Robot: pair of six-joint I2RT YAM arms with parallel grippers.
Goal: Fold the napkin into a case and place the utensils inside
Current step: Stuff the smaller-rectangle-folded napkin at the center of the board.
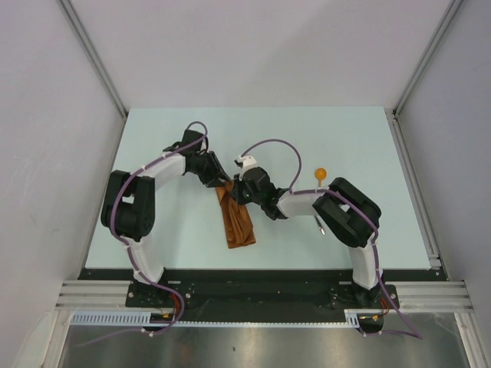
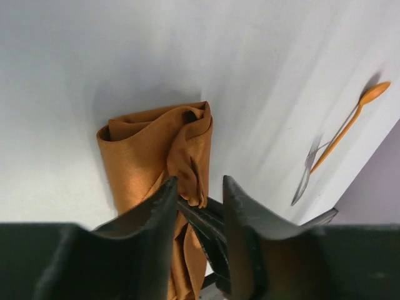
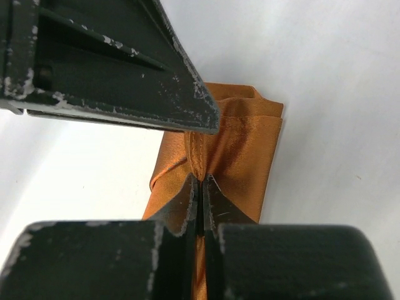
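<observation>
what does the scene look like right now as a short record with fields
napkin: folded into a narrow strip on the table
left gripper: open, fingers either side of the strip's bunched end
right gripper: shut, pinching a pleat of the napkin
fork and spoon: on the table beside the napkin, outside it

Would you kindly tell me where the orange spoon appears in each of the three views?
Top external: spoon right of centre, just beyond the right arm.
Left wrist: spoon upper right, beside the fork.
Right wrist: not in it.
Shared landmark: the napkin, in all three views.
</observation>
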